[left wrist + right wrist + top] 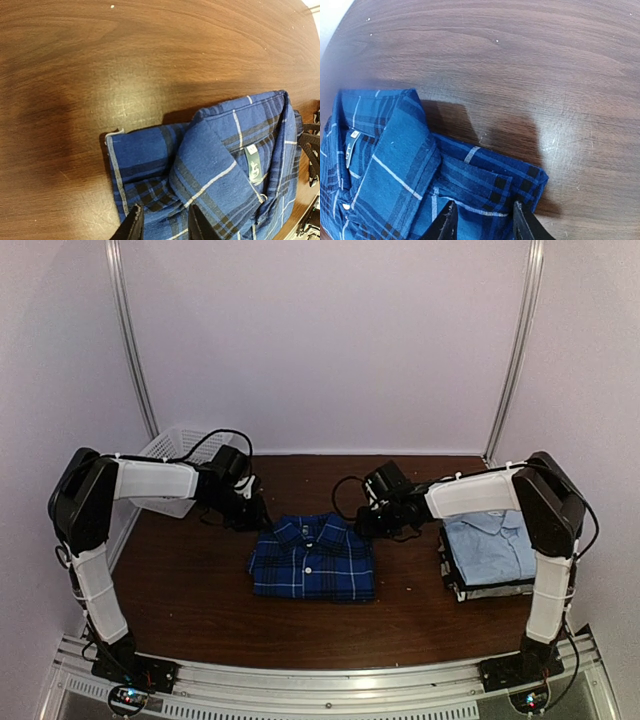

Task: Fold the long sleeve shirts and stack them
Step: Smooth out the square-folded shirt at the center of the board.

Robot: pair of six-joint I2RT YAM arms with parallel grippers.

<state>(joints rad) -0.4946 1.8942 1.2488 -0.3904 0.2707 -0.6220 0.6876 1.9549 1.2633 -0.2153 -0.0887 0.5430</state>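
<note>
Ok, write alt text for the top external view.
A folded blue plaid shirt lies centred on the table, with the left gripper and right gripper at its far corners. A light blue shirt tops a stack on the right; a white basket sits back left.

Folded shirt [312, 558] at centre, shirt stack [490, 550] to its right — basket [175, 450] back-left

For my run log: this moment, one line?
blue-and-black plaid cloth shirt: folded | left gripper: open over collar-end corner | right gripper: open over other collar-end corner
</note>
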